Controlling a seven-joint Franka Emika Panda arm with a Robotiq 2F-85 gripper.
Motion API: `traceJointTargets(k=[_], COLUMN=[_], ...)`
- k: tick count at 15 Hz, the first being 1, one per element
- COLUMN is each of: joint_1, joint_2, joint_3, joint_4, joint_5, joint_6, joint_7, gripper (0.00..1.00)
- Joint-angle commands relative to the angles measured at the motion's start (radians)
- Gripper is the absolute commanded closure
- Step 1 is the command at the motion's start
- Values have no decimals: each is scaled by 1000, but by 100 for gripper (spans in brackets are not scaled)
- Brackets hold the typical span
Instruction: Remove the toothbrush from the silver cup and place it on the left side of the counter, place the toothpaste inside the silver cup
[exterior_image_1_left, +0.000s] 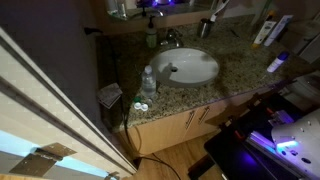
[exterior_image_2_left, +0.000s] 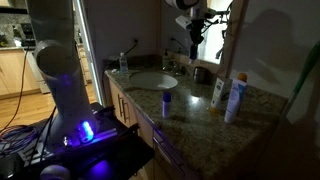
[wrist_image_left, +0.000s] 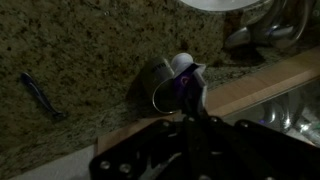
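At the left of the wrist view, a thin dark toothbrush (wrist_image_left: 40, 97) lies flat on the counter (wrist_image_left: 90, 45), well apart from the cup (wrist_image_left: 157, 74). So the first half of your task looks done, though this frame alone can't confirm that the spot counts as the counter's left side. Moving right to mid-frame, the cup stands upright on the granite with nothing sticking out of it that I can make out. Overlapping its right rim is the toothpaste (wrist_image_left: 187, 86), a purple tube with its white end pointing away from the camera toward the cup. It seems to hang over the cup's mouth, not to sit inside; the dim picture doesn't settle whether the tip has crossed the rim. Just right of centre and low in the frame, your gripper (wrist_image_left: 190, 120) has its fingers (wrist_image_left: 168, 138) drawn nearly together, with only a thin slit between them. The tube's near end runs up into that slit, so I judge they are pinching it. What is left, as I read it, is to lower the tube into the cup and let go.
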Motion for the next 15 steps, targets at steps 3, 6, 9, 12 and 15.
traceJointTargets(k=[3, 6, 9, 12, 15], joint_1=[9, 10, 12, 23, 34], joint_2=[33, 77, 127, 169, 198], joint_3=[-18, -21, -14, -12, -15], joint_4=[6, 17, 24, 37, 46], joint_5=[-6, 0, 6, 1, -13], joint_6=[71, 149, 217, 288, 317], joint_7=[38, 81, 97, 124, 148], gripper=[99, 99, 99, 99, 99])
